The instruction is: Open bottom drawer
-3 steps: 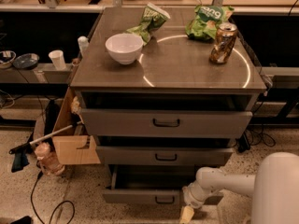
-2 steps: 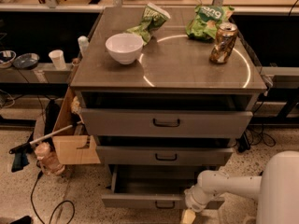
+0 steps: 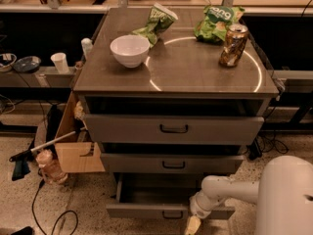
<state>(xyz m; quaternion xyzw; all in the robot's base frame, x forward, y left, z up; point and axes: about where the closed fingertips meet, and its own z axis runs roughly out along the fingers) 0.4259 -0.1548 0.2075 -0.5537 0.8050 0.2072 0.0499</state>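
Note:
The bottom drawer [image 3: 146, 210] is the lowest of three grey drawers in the cabinet. It stands pulled out, its grey interior [image 3: 154, 192] showing, with a small black handle [image 3: 172, 215] on its front. My gripper [image 3: 192, 224] is at the end of the white arm [image 3: 230, 192], low at the drawer front, just right of the handle. The middle drawer [image 3: 171, 163] and top drawer [image 3: 173, 129] sit above it, each pulled out a little.
On the cabinet top [image 3: 195, 72] are a white bowl [image 3: 129, 50], two green chip bags [image 3: 157, 21] [image 3: 217, 21] and a can [image 3: 233, 44]. A cardboard box [image 3: 73, 146], bottle [image 3: 47, 165] and cables [image 3: 54, 214] lie on the floor at left.
The bottom drawer has slid further out toward me, showing more of its interior. The gripper has stayed at the drawer front.

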